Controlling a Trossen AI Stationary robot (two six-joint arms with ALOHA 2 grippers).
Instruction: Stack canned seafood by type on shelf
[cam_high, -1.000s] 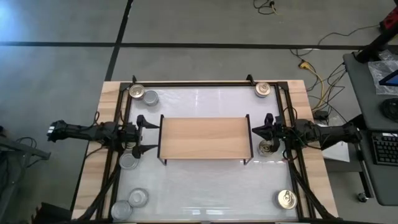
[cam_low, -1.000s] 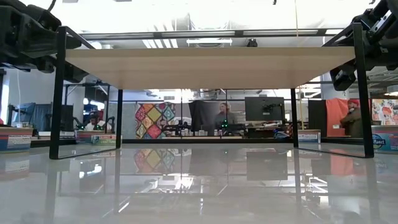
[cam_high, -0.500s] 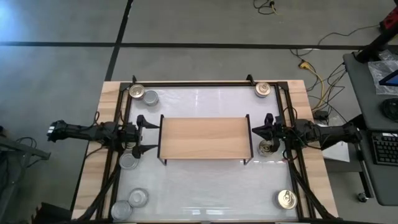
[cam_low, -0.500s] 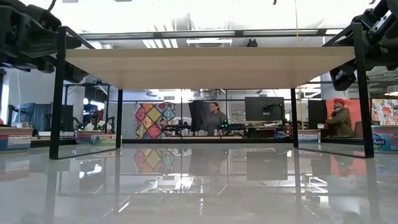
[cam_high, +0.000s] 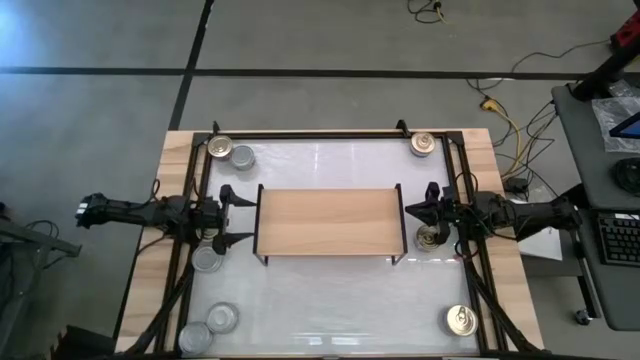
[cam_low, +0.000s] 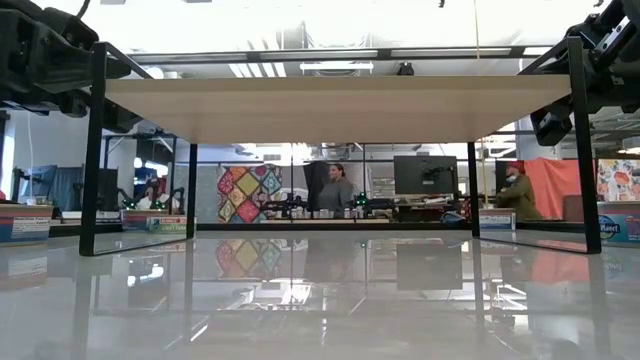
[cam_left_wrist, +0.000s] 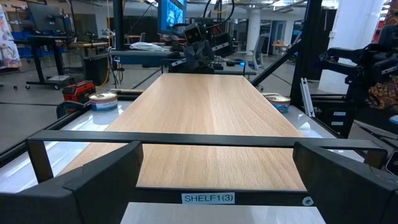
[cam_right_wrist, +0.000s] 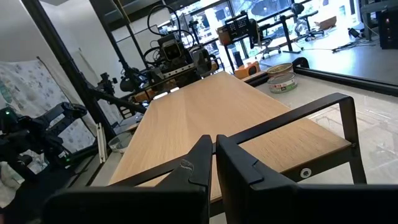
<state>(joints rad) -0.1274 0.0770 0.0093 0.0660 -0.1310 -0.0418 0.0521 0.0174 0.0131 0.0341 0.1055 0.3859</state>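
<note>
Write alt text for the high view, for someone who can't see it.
Overhead view of a white table with an empty light-wood shelf at centre. The left claw, open, sits at the shelf's left end and the right claw, shut, at its right end. Nine cans lie scattered round the table's edges, none on the shelf.

Bare shelf (cam_high: 328, 221) mid-table, gripper at each end, cans around.
</note>
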